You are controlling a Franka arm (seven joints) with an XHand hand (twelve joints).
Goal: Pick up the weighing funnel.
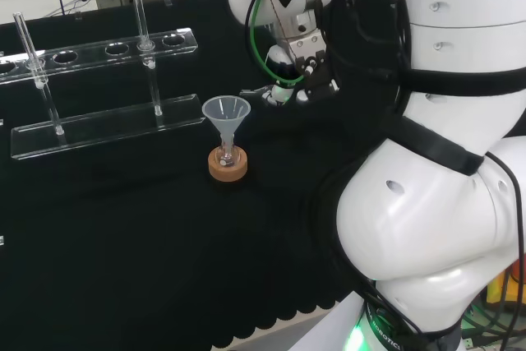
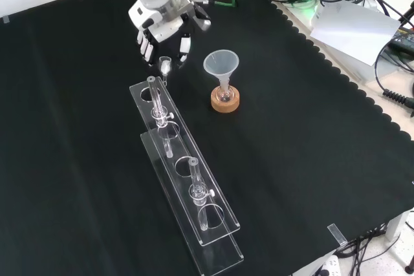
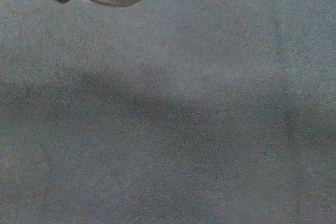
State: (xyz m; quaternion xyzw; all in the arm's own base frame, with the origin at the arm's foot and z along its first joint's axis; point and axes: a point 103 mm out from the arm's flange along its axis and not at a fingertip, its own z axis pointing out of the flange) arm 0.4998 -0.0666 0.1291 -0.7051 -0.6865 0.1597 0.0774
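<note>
Got the hand [image 2: 160, 27] at the top of the front view, fingers curled downward, pinching the weighing funnel [image 2: 165, 64] at the fingertips. Held just above the far end of the tube rack [image 2: 213, 224], to my right of the big funnel [image 2: 221, 64] on its cork ring [image 2: 225, 102]. It is clear of the cloth [image 2: 310, 159].
</note>
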